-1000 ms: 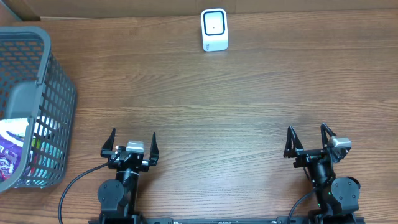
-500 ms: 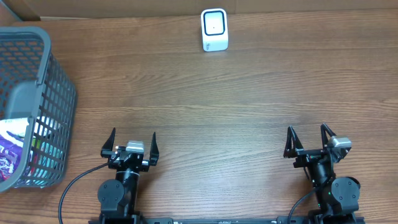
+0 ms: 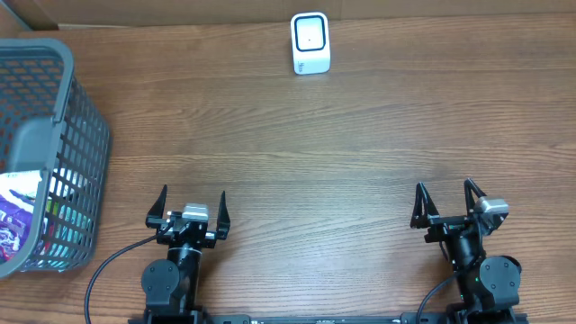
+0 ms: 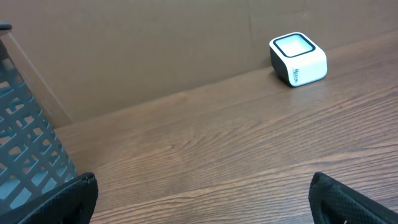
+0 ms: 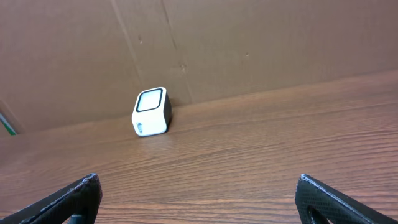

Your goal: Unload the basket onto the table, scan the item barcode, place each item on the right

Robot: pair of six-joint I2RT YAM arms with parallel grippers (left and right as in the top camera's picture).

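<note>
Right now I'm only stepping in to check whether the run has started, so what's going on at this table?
Nothing is being handled yet. The left gripper and right gripper sit open and empty at the near edge. The white scanner stands at the far edge, and the packaged items lie in the grey basket on the left. None has been picked up.

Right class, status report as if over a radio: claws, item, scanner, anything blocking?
Left claw and right claw open, empty. Item in grey basket, left side. Scanner at far edge, nothing blocking.
</note>
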